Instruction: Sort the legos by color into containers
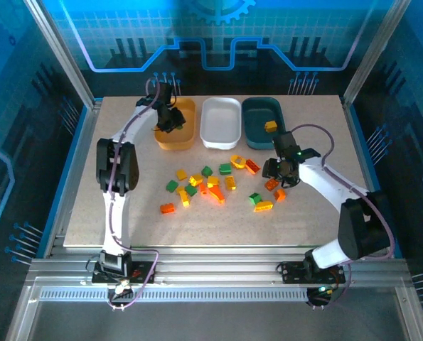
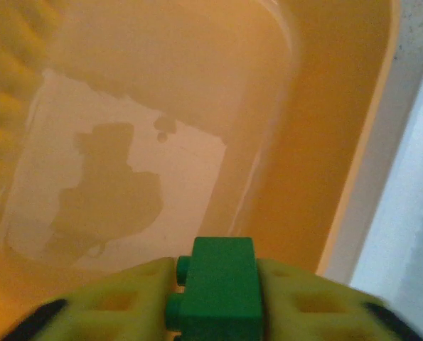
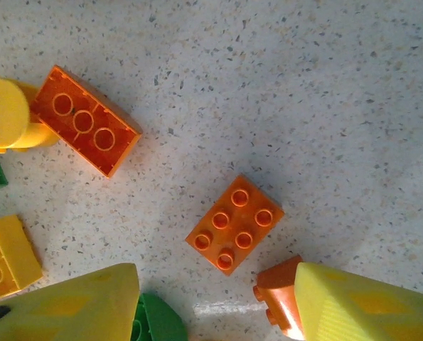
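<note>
My left gripper (image 1: 167,121) hangs over the orange-yellow container (image 1: 184,139), shut on a green lego (image 2: 218,284) that sits between its two pads; below it lies the tray's floor (image 2: 147,177). My right gripper (image 3: 217,284) stands open well above the table, over a small orange lego with six studs (image 3: 234,224) that it does not touch. Another orange lego (image 3: 276,298) lies below its right finger and a green one (image 3: 154,320) beside its left finger. The remaining legos (image 1: 204,185) lie scattered mid-table. A yellow lego (image 1: 270,126) rests in the dark teal container (image 1: 257,135).
The white container (image 1: 220,122) stands between the other two at the back. A long orange brick (image 3: 87,129) and yellow bricks (image 3: 5,256) lie left of the right gripper (image 1: 279,170). Frame posts stand at the table's corners.
</note>
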You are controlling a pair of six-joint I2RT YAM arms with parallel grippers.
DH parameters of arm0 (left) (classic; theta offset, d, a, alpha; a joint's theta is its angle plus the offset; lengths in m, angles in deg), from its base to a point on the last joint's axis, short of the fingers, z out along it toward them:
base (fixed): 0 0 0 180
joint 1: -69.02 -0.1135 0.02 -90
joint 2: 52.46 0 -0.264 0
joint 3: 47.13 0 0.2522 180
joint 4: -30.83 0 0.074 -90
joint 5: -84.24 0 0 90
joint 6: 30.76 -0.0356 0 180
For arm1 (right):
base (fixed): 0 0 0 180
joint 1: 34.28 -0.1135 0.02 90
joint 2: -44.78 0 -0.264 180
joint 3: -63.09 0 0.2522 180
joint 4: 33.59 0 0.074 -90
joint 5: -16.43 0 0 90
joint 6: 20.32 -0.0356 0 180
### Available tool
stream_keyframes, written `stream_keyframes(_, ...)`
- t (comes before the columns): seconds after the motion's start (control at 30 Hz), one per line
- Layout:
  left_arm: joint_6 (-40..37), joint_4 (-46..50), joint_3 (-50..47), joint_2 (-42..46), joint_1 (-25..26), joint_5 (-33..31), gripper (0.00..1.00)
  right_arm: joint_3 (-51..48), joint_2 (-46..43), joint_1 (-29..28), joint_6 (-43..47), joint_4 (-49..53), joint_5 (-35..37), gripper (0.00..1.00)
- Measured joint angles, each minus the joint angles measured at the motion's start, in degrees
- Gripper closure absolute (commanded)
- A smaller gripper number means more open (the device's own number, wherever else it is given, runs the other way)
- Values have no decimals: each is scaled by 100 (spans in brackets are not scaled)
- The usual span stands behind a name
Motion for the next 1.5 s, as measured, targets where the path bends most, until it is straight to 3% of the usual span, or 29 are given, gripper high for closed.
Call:
stream_keyframes(0.07,-85,140,177,-96,-31,114,41,103,184,0,96,9,-57,37)
stream_keyframes(0.37,-205,201,164,396,-190,750,29,981,1384,-243,796,66,98,35)
stream_keyframes(0.57,-101,-570,-2352,2682,-192,1257,16,1443,2192,-466,1196,223,289,34)
stream_keyframes(0.7,13,-1038,-4181,4240,-192,1410,14,1615,2398,-533,1381,374,286,34)
stream_keyframes(0.9,177,-1241,-5713,5134,-192,1510,13,2111,2658,-542,1674,511,448,33)
stream_keyframes(1.03,199,-1226,-5901,5359,-192,1508,12,2511,3016,-538,1853,533,525,42)
stream_keyframes(1.23,199,-1235,-5901,5801,-192,1508,10,2667,3156,-535,1998,529,470,69)
stream_keyframes(1.5,243,-1263,-6157,6059,-192,1510,9,1764,2149,-581,1794,525,459,72)
